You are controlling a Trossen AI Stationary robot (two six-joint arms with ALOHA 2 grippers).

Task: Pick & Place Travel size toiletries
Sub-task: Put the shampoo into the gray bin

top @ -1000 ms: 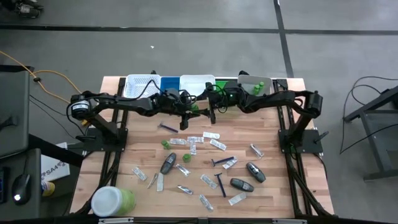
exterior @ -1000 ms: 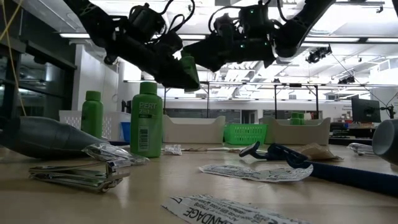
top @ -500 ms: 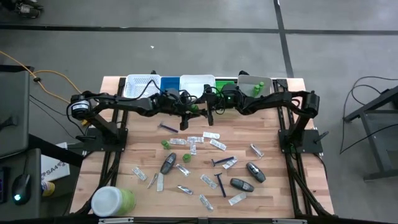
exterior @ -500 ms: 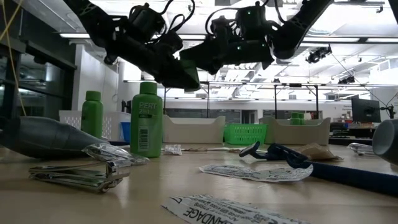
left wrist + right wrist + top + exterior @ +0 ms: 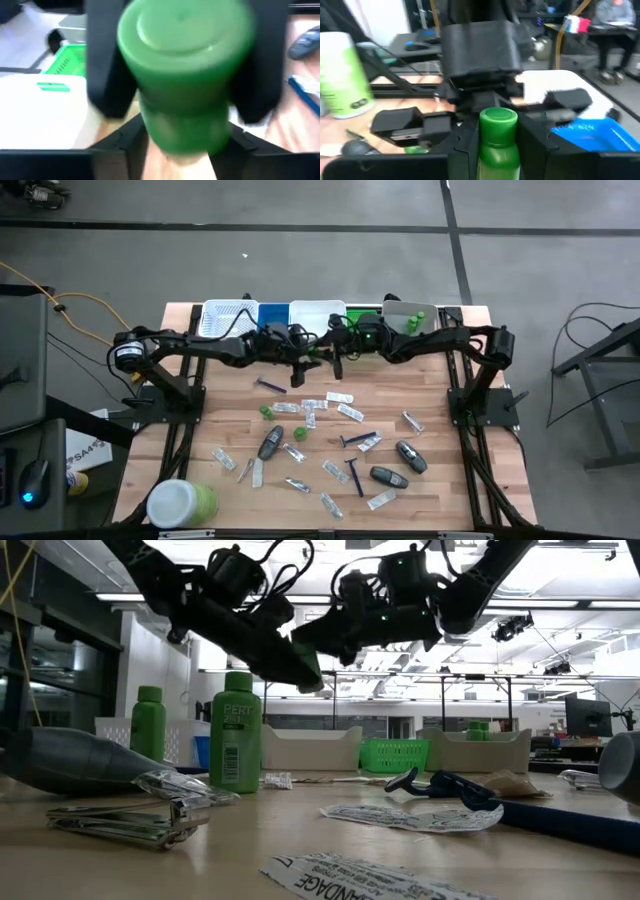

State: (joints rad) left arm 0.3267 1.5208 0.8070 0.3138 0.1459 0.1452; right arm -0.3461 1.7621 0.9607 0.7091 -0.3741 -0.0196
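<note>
We see the small green bottle (image 5: 497, 137) midair at the tabletop's twelve o'clock, between both jaws mid-handoff; the right gripper holds it as the left lets go. Light, rigid, slick plastic: grip its body below the cap.

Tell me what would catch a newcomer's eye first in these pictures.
Probably the handover in mid-air: the left gripper and right gripper meet above the table's far edge, both around one small green bottle. Next, the scatter of sachets, razors and dark oval pieces across the wooden table, and the big green jar at its near left corner.
</note>
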